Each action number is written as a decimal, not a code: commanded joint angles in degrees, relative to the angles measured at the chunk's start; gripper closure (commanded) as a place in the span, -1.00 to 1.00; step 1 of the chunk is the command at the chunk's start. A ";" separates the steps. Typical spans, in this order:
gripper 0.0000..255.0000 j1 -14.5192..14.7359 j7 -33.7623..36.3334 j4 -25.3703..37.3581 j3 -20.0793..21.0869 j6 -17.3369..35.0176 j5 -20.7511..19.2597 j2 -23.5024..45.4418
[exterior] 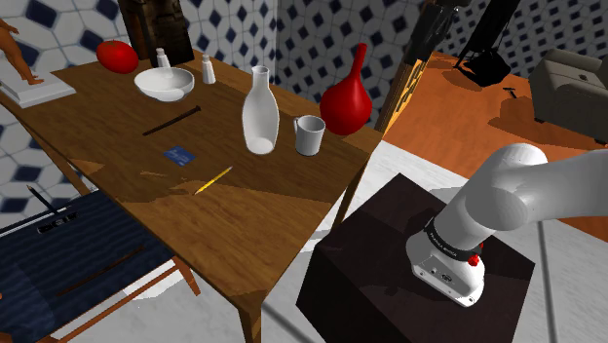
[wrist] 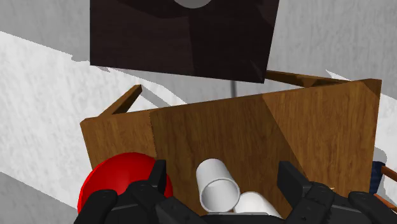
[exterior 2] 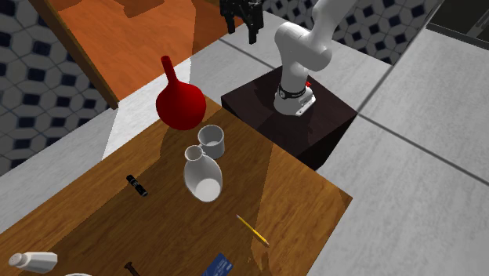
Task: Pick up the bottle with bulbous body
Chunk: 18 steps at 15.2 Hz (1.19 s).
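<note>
**Wrist view: approach stage, nothing grasped**

Note the gripper [wrist: 222,170] spread wide and empty, hanging high over the near edge of the table [wrist: 305,127]. Locate the red bottle [exterior: 346,102] upright at the table corner nearest the stand [exterior: 390,234], with a round belly and a long thin neck. Take it as the target, judged from the task wording. Distinguish it from the white bottle [exterior: 259,115], slimmer and further in, and from the mug [exterior: 310,134] standing between the two, near both.

In the second exterior view, find the gripper well above and apart from the red bottle. In the wrist view, find the red bottle just outside one finger [wrist: 157,175], not between the pair, with the mug in the gap instead.

Treat as pre-grasp: not yet lined up, no contact.

Next move, as judged:
- Shift sideways to centre on the red bottle.
- Descend with fingers held apart.
- Close on the neck or upper shoulder; expect slipping on the curved belly.
- Keep clear of the mug throughout.
</note>
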 commanded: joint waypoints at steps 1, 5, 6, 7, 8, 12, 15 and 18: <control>-1.00 0.00 0.00 0.00 0.00 0.00 0.00 0.00; -1.00 1.18 2.29 2.71 3.04 4.46 1.37 7.16; -1.00 1.44 2.86 3.57 3.77 5.47 1.61 9.03; -1.00 1.70 3.44 4.50 4.48 6.43 1.80 10.93; -1.00 1.94 4.02 5.51 5.19 7.35 1.96 12.85; -1.00 2.76 6.39 10.23 7.90 10.51 2.14 20.78; -1.00 3.29 8.28 14.54 9.82 12.29 1.78 26.94; -1.00 3.86 10.27 19.53 11.60 13.53 0.96 33.31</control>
